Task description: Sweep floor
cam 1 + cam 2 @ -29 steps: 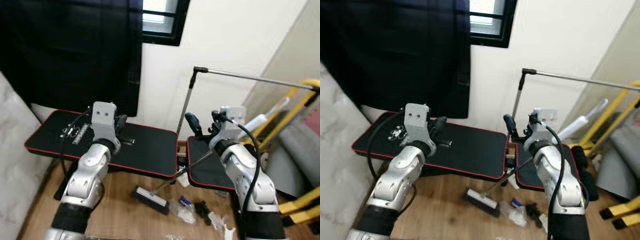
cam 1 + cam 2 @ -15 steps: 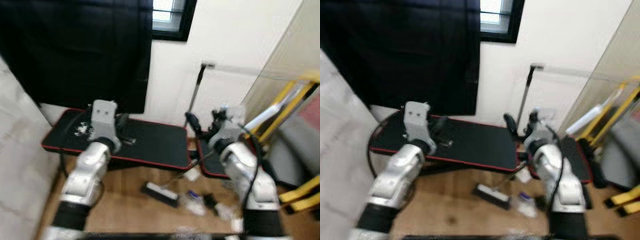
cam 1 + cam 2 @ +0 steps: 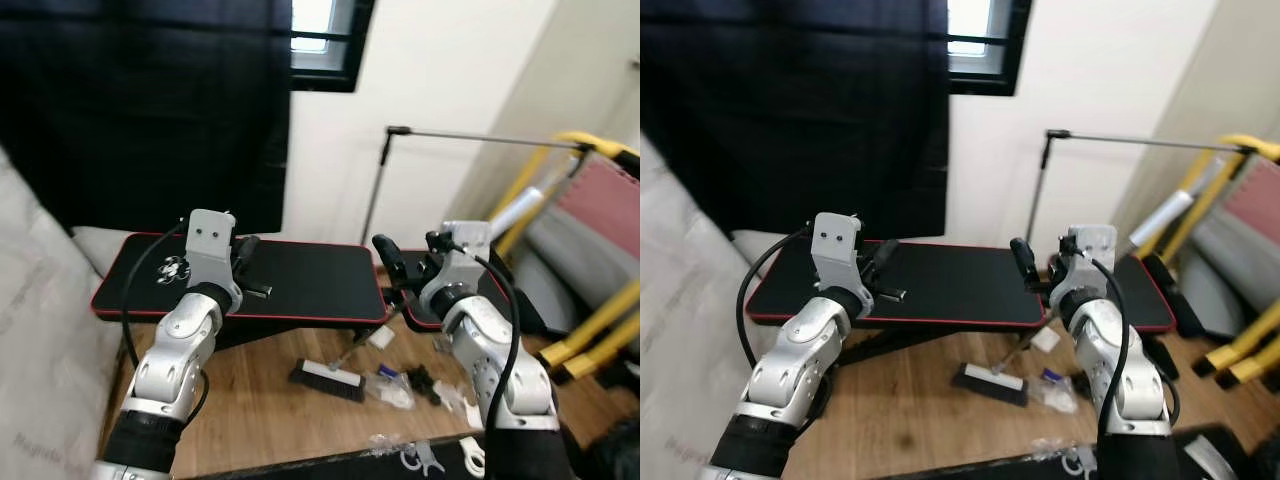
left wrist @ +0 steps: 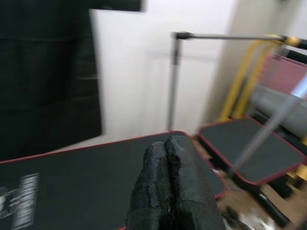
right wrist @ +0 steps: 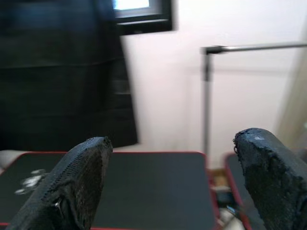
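Note:
A broom lies on the wooden floor, its black brush head (image 3: 327, 380) in front of the bench and its thin metal handle (image 3: 356, 349) slanting up toward the gap between the pads. Loose litter (image 3: 397, 387), a clear plastic bag with black and white bits, lies just right of the brush. My left gripper (image 4: 168, 143) is shut on nothing and held above the bench. My right gripper (image 3: 410, 256) is open, raised over the gap above the broom handle and not touching it; its fingers (image 5: 81, 167) stand wide apart.
A black bench with red trim (image 3: 310, 285) crosses the view, with a second pad (image 3: 1145, 290) to its right. Behind stand a metal rail (image 3: 480, 138), a dark curtain (image 3: 140, 100) and yellow frames (image 3: 600, 320). A grey mattress (image 3: 40, 340) is at left, a black mat (image 3: 350, 465) nearest me.
The camera has shifted and steadied, so the bench and floor show more fully. Both arms have moved level and turned a little; the broom lies where it was.

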